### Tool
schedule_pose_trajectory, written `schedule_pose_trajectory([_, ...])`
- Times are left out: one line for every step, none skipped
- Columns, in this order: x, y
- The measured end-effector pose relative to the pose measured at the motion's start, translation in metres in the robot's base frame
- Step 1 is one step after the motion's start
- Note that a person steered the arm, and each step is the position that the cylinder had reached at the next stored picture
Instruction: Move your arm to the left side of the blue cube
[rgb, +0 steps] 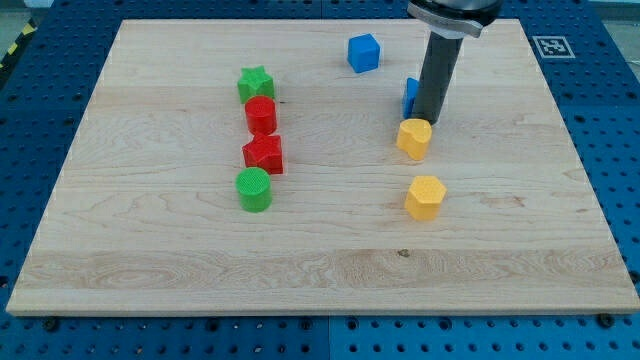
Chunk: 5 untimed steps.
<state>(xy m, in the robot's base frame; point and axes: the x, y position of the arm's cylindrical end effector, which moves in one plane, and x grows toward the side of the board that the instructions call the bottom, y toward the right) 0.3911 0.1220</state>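
Note:
The blue cube (364, 52) sits near the view's top, right of centre. My rod comes down from the top edge and my tip (427, 122) rests below and to the right of the cube, just above a yellow block (414, 138). A second blue block (410, 96) is mostly hidden behind the rod, only its left edge showing.
A column at left of centre holds a green star (256, 83), a red cylinder (261, 115), a red star (264, 154) and a green cylinder (254, 189). A yellow hexagonal block (425, 197) lies below my tip. The wooden board (150, 260) lies on a blue pegboard table.

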Motion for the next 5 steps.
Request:
schedule_pose_trajectory([0.0,-0.001])
schedule_pose_trajectory([0.0,-0.023])
schedule_pose_trajectory([0.0,-0.065])
schedule_pose_trajectory([-0.016,-0.108])
schedule_pose_trajectory([-0.047,-0.141])
